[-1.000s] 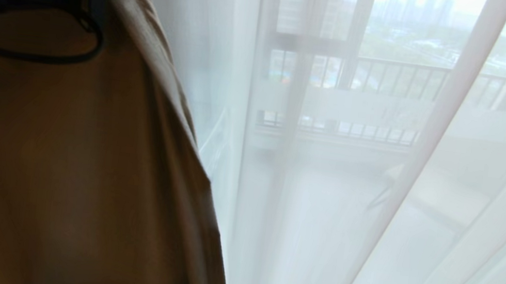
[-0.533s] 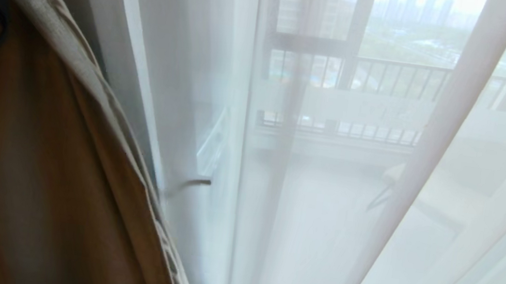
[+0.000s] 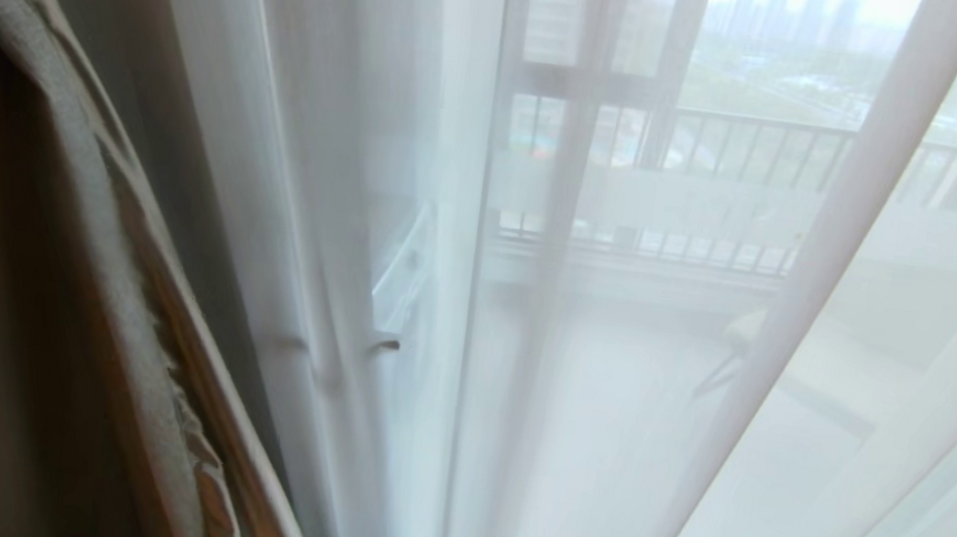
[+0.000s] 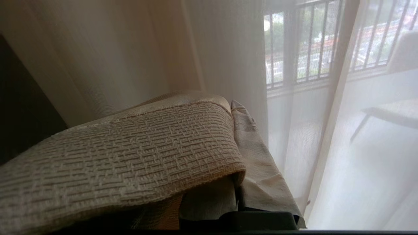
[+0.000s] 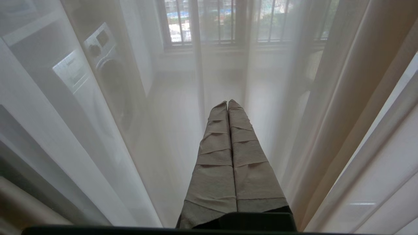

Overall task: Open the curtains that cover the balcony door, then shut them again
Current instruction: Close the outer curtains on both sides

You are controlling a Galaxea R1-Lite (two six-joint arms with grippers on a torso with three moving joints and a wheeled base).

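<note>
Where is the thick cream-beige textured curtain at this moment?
In the head view the thick cream-beige textured curtain hangs bunched at the far left, beside the thin sheer white curtain covering the glass; in the left wrist view it drapes over the left hand.

no legible text, labels or signs anywhere

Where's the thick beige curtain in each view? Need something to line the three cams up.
Head view: thick beige curtain fills the left side, beside the sheer curtain.
Left wrist view: it lies folded across the left gripper, covering the lower left.
Right wrist view: not clearly in it; sheer fabric and the shut right gripper.
Shared landmark: the barred railing seen through the sheer.
</note>
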